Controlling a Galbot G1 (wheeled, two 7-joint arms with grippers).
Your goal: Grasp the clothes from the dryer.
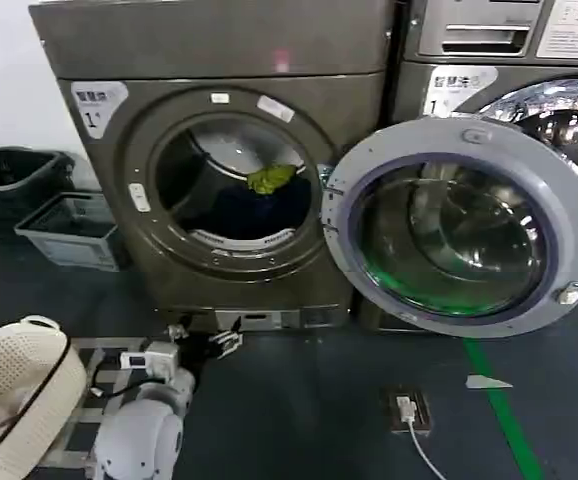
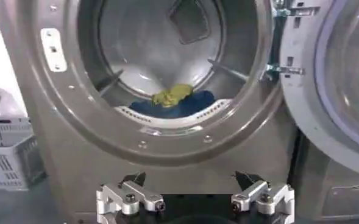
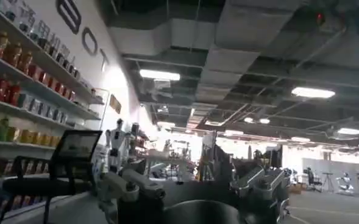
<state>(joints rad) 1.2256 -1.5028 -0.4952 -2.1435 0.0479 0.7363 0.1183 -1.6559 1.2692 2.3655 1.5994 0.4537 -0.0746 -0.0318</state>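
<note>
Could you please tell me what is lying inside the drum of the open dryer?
Inside the dryer lies dark navy clothing with a yellow-green cloth on top, at the drum's bottom. The front rim hides the pile's lower part, so anything beneath it cannot be seen.

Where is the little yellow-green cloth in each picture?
Head view: the small yellow-green cloth lies on dark navy fabric inside the bronze-grey dryer's round porthole.
Left wrist view: low in the drum, beyond the open left claw.
Right wrist view: not in it.
Shared landmark: the porthole rim.
</note>
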